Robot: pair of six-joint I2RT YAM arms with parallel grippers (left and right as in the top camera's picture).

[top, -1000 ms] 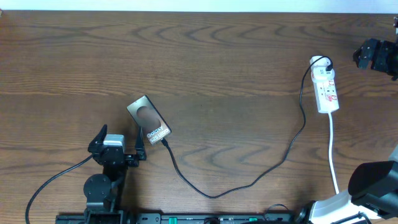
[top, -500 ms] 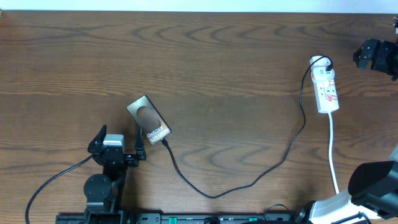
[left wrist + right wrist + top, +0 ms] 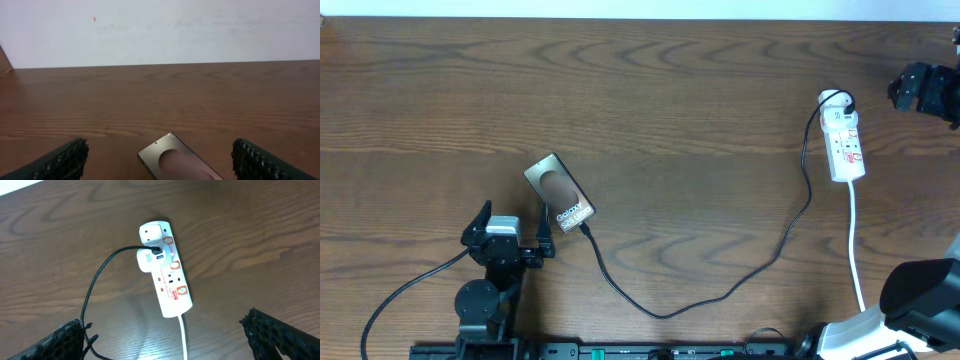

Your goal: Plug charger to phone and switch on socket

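Observation:
The bronze-brown phone [image 3: 558, 190] lies flat at the table's front left, and its far end shows in the left wrist view [image 3: 172, 160]. The thin black charger cable [image 3: 665, 313] runs from the phone's near end in a long loop to the white plug on the socket [image 3: 846, 143]. The socket shows in the right wrist view [image 3: 167, 272] with the cable [image 3: 97, 277] going into its plug. My left gripper [image 3: 512, 230] [image 3: 160, 150] is open just short of the phone. My right gripper [image 3: 918, 88] [image 3: 165, 327] is open up to the right of the socket's plugged end, holding nothing.
The socket's white cord [image 3: 857, 255] runs toward the front right edge. The right arm's base [image 3: 910, 300] fills the front right corner. A thick black arm cable [image 3: 405, 290] curves at the front left. A white wall [image 3: 160, 30] stands behind the table.

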